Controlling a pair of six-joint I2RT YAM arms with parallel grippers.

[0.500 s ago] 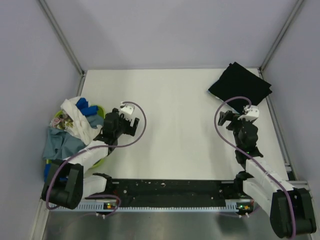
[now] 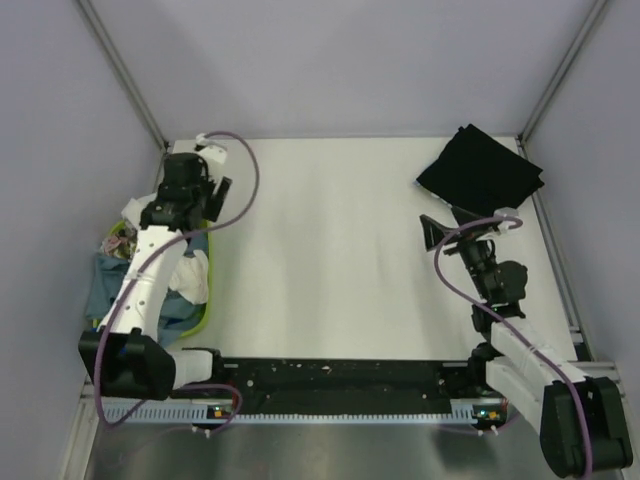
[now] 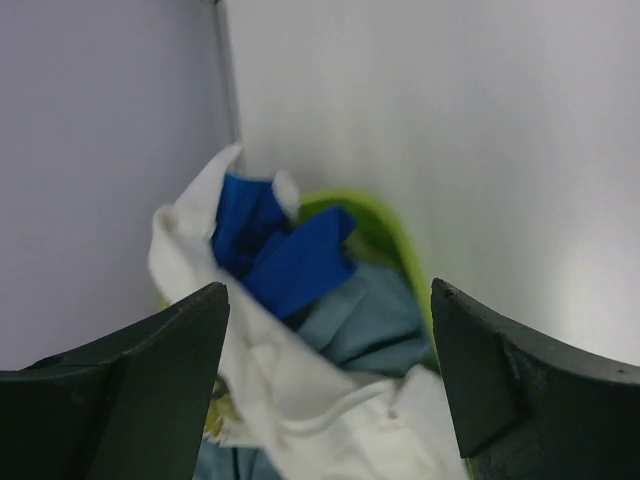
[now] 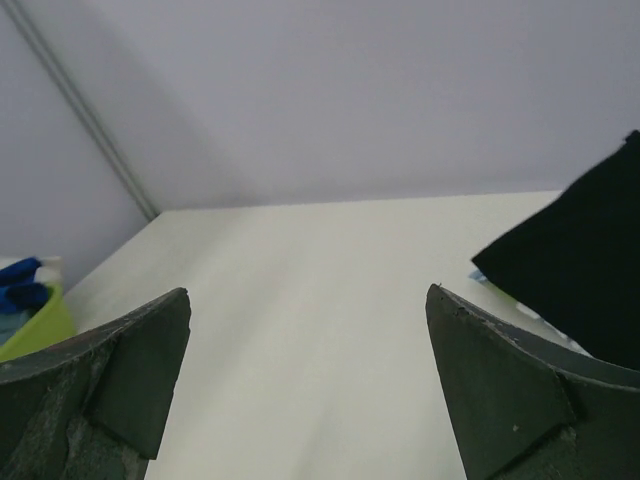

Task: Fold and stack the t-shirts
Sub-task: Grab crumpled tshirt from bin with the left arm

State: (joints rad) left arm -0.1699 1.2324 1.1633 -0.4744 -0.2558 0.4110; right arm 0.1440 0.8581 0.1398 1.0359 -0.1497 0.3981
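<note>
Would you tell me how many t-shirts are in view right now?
4. A black one lies flat, far right on the table; a white one, a bright blue one and a grey-blue one fill the green basket. Others may hide underneath.

The basket (image 2: 203, 310) sits at the left edge of the table (image 2: 340, 260), toward the near side, with a heap of t-shirts (image 2: 115, 280) in it that spills over its left rim. A folded t-shirt (image 2: 480, 172) lies flat in the table's far right corner, well apart from the basket. The left gripper (image 3: 327, 290) hangs above the heap's far end; the right gripper (image 4: 308, 292) is near the folded t-shirt, on its near left side.
</note>
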